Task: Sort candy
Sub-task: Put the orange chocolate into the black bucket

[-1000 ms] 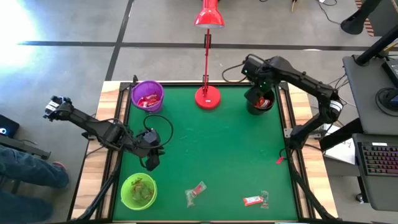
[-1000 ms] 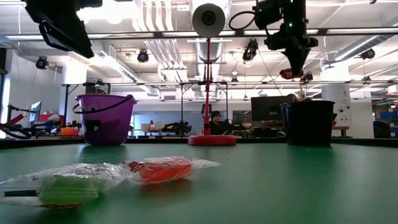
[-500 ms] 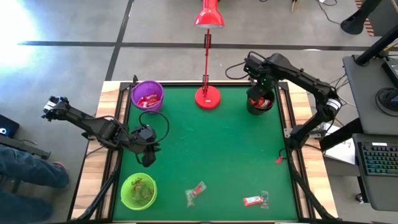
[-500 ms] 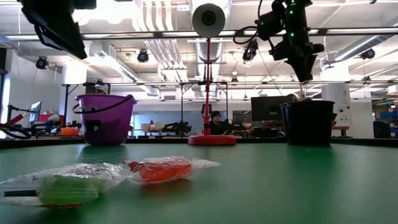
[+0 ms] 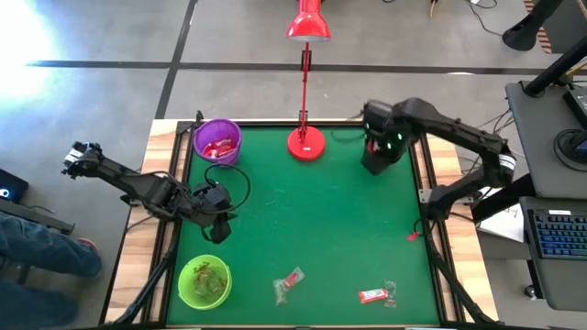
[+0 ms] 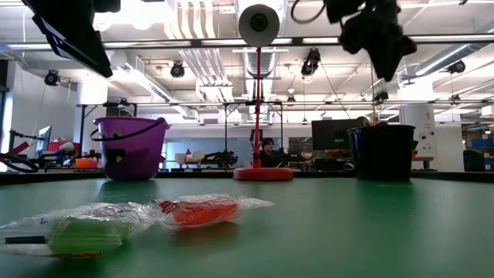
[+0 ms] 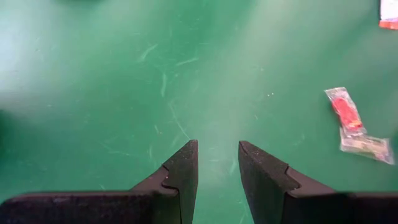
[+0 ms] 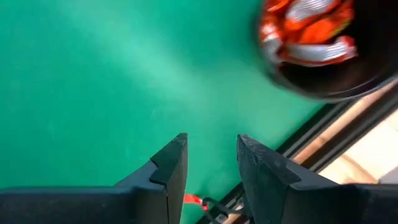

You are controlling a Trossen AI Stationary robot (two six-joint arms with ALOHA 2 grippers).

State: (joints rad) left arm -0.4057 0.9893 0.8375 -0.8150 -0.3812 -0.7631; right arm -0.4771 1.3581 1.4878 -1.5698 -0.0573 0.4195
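Note:
My right gripper (image 8: 211, 143) hovers open at the table's far right, just beside the black cup (image 6: 384, 150), whose orange-red and white candy (image 8: 308, 28) shows in the right wrist view. My left gripper (image 7: 217, 149) hangs open over bare green table at the left (image 5: 218, 231). It holds nothing. Loose candy lies near the front edge: a red-and-clear piece (image 5: 289, 284), a red piece (image 5: 371, 295) and a clear one (image 5: 392, 291). A purple cup (image 5: 217, 140) holds red candy at the far left. A green cup (image 5: 204, 280) stands at the near left.
The red lamp base (image 5: 305, 144) stands at the far middle between the purple and black cups, its pole rising above it. Green table mat (image 5: 312, 220) stretches between the arms. Wooden borders and dark rails run along the table's left and right edges.
My right gripper has let go of a red candy over the black cup: the piece at its fingertips a second ago is gone. The gripper has then shifted a little toward the table's near side. My left gripper has crept slightly toward the far edge.

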